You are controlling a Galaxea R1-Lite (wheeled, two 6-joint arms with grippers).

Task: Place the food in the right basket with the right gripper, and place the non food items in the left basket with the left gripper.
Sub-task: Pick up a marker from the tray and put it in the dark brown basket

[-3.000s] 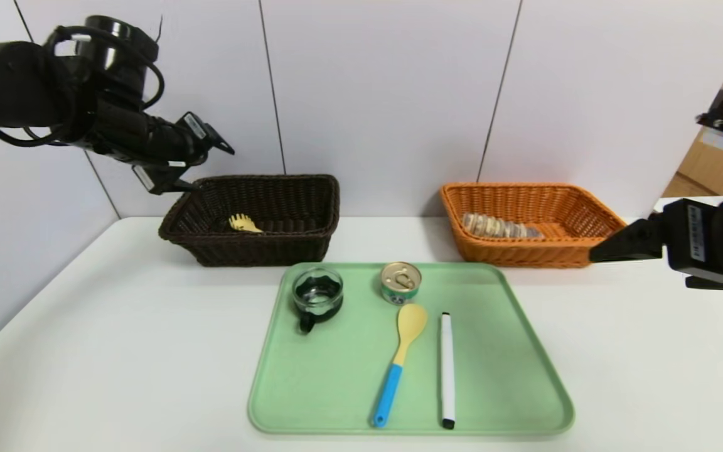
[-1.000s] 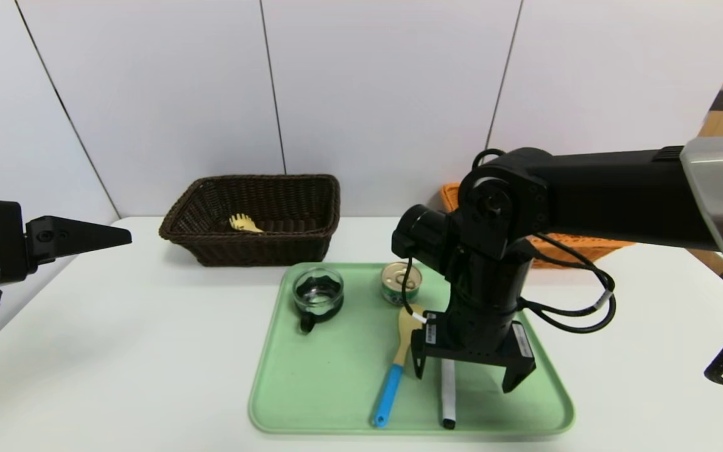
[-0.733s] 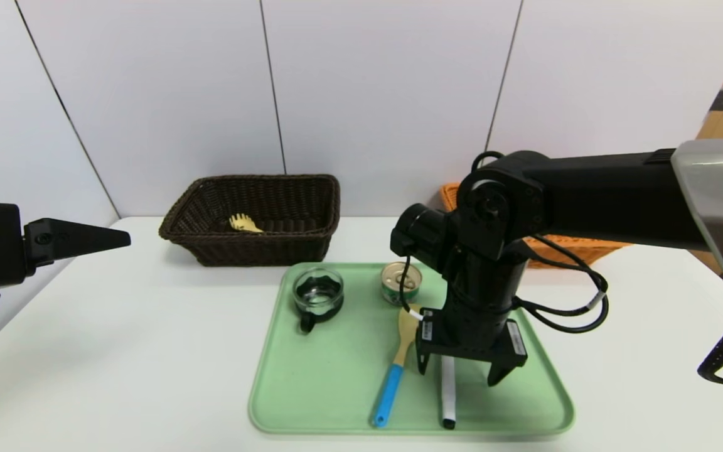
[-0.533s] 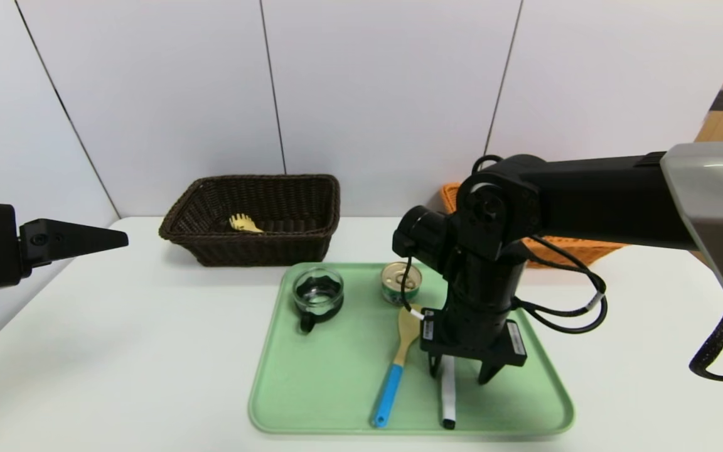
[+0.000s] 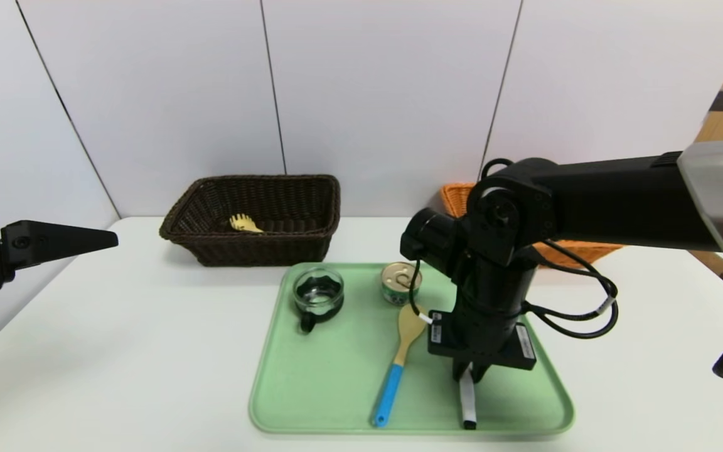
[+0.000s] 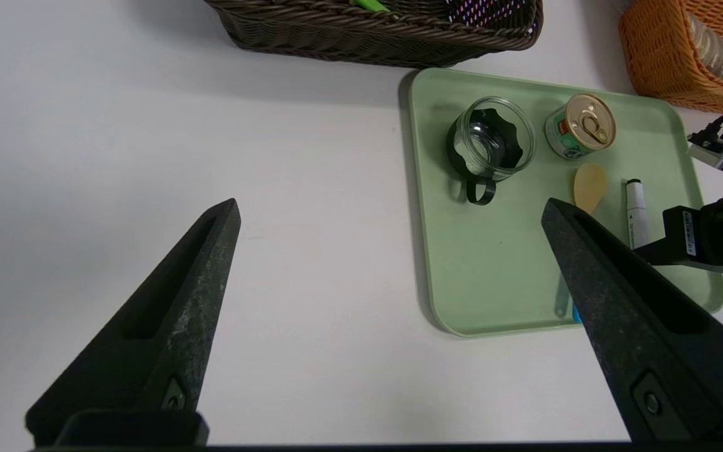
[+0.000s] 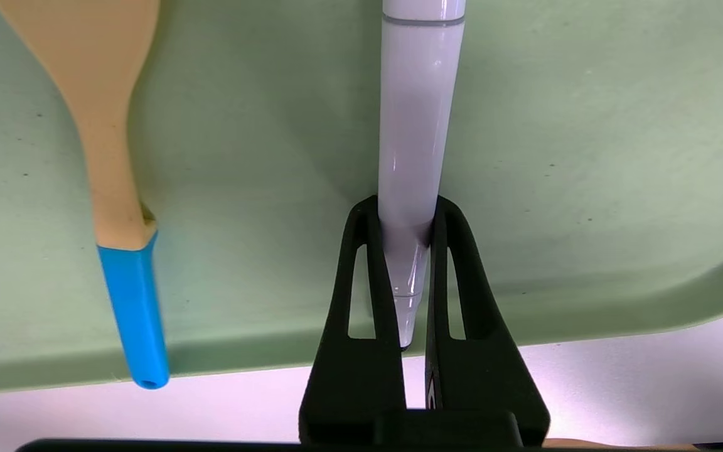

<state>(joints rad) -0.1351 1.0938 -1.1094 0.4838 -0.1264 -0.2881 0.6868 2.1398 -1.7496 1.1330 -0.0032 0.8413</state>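
Observation:
My right gripper (image 5: 471, 376) points down over the green tray (image 5: 311, 376) and is shut on the white marker (image 5: 467, 402), which still lies on the tray. In the right wrist view, both fingers pinch the marker (image 7: 418, 125) near its middle. The yellow spoon with blue handle (image 5: 399, 358) lies just beside it. The gold-lidded tin (image 5: 400, 282) and the glass cup (image 5: 317, 294) stand at the tray's far side. The pasta fork (image 5: 245, 223) lies in the dark brown basket (image 5: 255, 251). My left gripper (image 6: 390, 210) is open and empty at the far left.
The orange basket (image 5: 578, 251) sits behind my right arm, mostly hidden. The left wrist view shows the basket (image 6: 669, 56) with the striped bread (image 6: 716, 53) inside. White table surface (image 5: 117, 351) lies to the left of the tray.
My right arm swung in over the tray, lowered, and shut its fingers on the marker, which shifted slightly right. My left arm drew back from the dark basket to the far left.

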